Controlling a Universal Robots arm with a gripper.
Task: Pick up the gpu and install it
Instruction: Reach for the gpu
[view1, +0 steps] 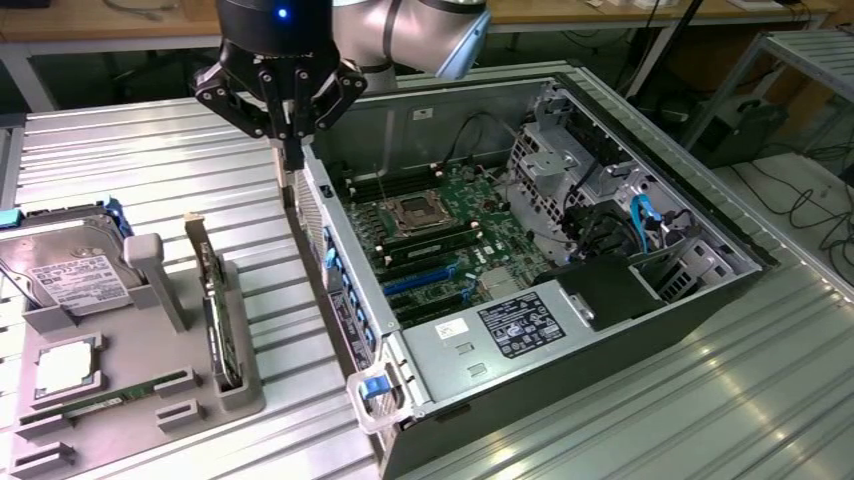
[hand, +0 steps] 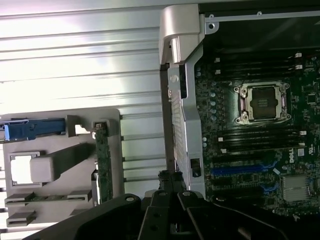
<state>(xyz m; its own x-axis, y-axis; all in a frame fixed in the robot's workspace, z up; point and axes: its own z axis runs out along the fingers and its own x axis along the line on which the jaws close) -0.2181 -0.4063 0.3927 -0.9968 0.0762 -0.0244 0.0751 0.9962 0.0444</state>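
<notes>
The gpu (view1: 214, 300) stands on edge in a slot of the grey holder (view1: 247, 392) at the exterior view's left; in the wrist view the gpu (hand: 102, 155) appears as a thin greenish strip. My gripper (view1: 288, 150) hangs shut, with nothing between its fingers, above the left wall of the open computer case (view1: 360, 330). That puts it to the right of the gpu and well above it. In the wrist view the gripper (hand: 169, 182) sits over the case's metal edge. Inside lies the motherboard (view1: 441, 225) with blue expansion slots (view1: 424, 285).
The grey holder also carries a silver hard drive (view1: 74, 275), a processor chip (view1: 64, 368) and a green memory stick (view1: 114, 395). Drive cages and blue cables (view1: 641, 225) fill the case's right end. Ribbed metal tabletop (view1: 160, 170) surrounds everything.
</notes>
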